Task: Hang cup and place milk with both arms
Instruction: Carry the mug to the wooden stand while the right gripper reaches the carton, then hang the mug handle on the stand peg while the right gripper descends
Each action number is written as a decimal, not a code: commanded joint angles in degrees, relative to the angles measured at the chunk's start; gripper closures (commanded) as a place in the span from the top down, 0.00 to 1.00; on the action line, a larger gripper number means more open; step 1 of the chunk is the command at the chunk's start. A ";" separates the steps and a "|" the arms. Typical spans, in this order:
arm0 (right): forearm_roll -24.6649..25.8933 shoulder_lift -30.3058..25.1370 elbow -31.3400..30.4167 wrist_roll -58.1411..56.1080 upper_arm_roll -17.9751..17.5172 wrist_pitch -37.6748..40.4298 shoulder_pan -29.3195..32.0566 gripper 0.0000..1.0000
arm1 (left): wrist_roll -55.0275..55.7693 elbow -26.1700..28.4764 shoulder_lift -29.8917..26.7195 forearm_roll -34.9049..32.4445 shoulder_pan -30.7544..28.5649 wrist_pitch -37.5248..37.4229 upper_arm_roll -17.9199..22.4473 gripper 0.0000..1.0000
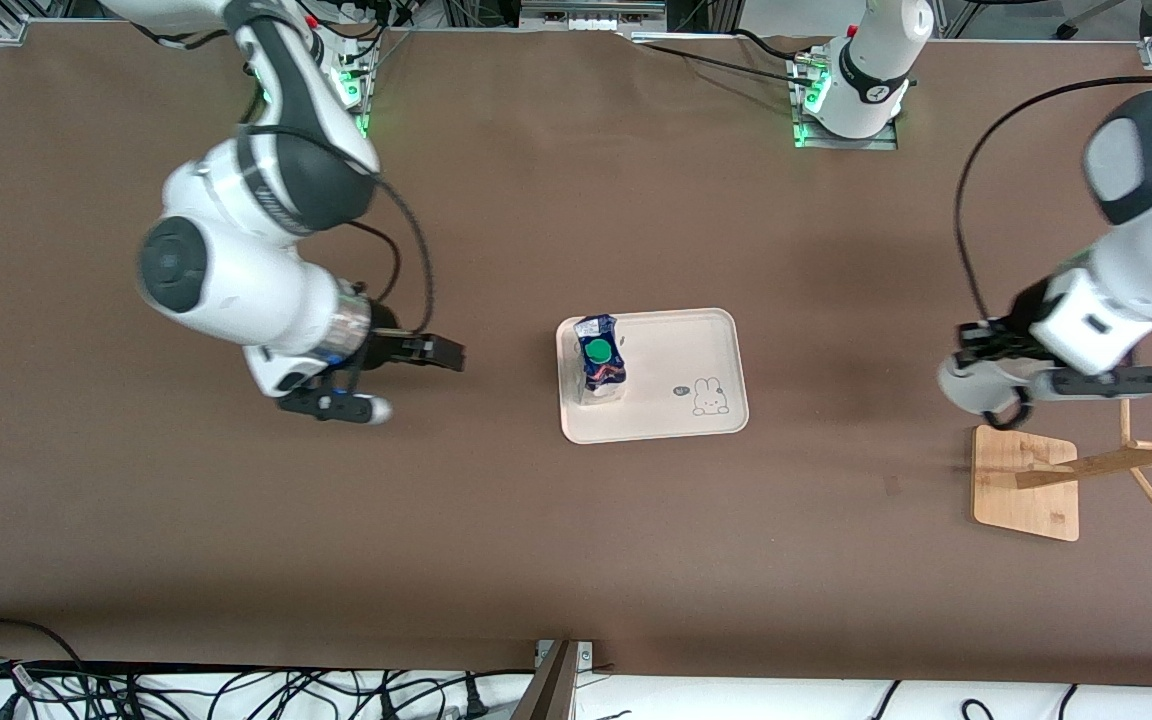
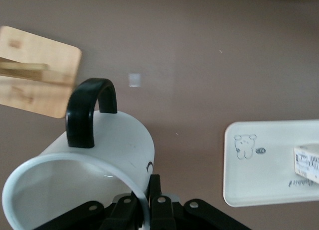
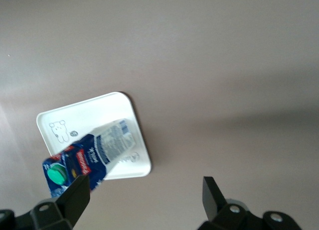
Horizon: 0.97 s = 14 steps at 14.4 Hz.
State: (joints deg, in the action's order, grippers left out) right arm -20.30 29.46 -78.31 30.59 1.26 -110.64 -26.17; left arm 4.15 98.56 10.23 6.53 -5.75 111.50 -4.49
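The white cup [image 2: 107, 150] with its black loop handle [image 2: 89, 110] is held up in the air, my left gripper [image 2: 149, 202] shut on its rim. In the front view the cup [image 1: 966, 388] and left gripper [image 1: 988, 365] hang just beside the wooden rack's base [image 1: 1026, 480], at the left arm's end of the table. The milk [image 1: 599, 358], a blue carton with a green cap, stands on the white tray [image 1: 676, 345] at its edge toward the right arm. My right gripper [image 1: 441, 353] is open and empty, a little apart from the tray, facing the milk [image 3: 89, 158].
The wooden rack has slanted pegs [image 1: 1151, 450] rising from its flat base [image 2: 35, 75]. The tray [image 2: 269, 160] carries a small rabbit drawing [image 1: 708, 397]. Cables lie along the table's edge nearest the front camera [image 1: 236, 690].
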 commanded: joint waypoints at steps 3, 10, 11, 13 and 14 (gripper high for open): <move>-0.62 3.66 0.71 8.42 0.68 -6.42 -6.16 1.00 | -4.92 -5.57 3.22 -0.38 -0.75 -1.46 3.34 0.00; -0.53 6.04 0.62 20.38 0.77 -13.28 -10.74 1.00 | -11.87 -7.59 4.98 -0.20 -1.19 0.20 5.89 0.00; -0.45 6.22 0.62 20.73 0.77 -13.81 -11.00 1.00 | -12.40 -8.03 5.41 -0.20 -1.19 0.65 5.89 0.00; -0.53 6.13 0.62 21.52 0.77 -13.82 -12.06 1.00 | -13.28 -9.17 6.20 -0.20 -1.19 0.83 5.89 0.00; -0.45 6.13 0.62 23.36 0.77 -13.82 -12.32 1.00 | -13.46 -9.18 6.21 -0.20 -1.28 0.83 6.15 0.00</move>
State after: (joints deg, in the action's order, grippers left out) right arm -20.30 35.30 -78.30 51.14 1.32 -123.89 -37.23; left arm -7.42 91.80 15.14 6.53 -6.95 112.62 1.35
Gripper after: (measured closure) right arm 0.000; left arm 0.934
